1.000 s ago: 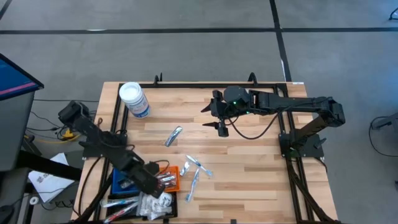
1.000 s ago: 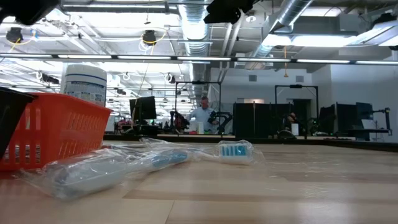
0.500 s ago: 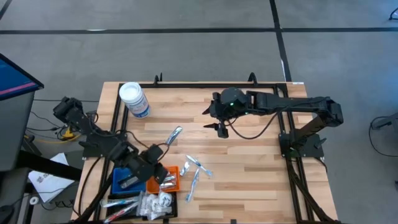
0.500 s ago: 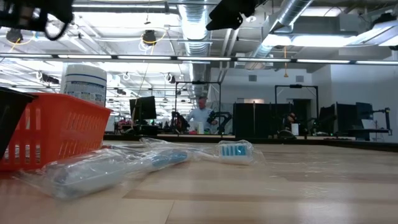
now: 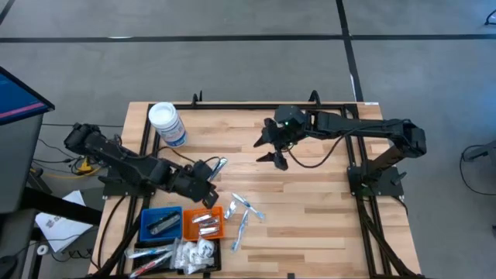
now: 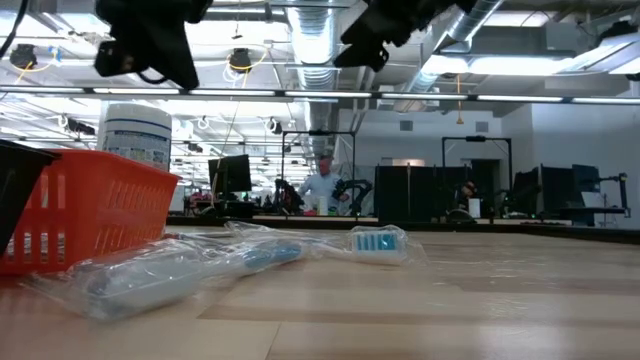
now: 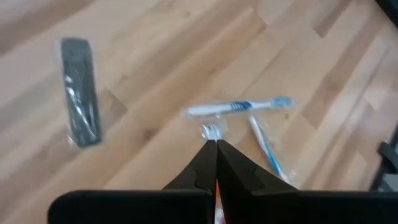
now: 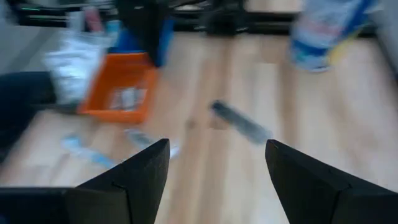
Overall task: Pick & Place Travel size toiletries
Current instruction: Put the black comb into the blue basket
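Left gripper now up off the trays, out over bare desk just beside the dark packet; a second ago it sat low over the orange tray. Fingers clenched together, grasping nothing. Orange tray now uncovered, silvery tubes lying in it. Blue tray beside it holds a dark item. White packets heaped at the desk's near edge. Wrapped toothbrushes lie loose on the desk right of the orange tray, unmoved. Jar upright at far left corner, unmoved. Right gripper hangs above mid-desk, fingers spread wide and released, slightly lower since the earlier frame
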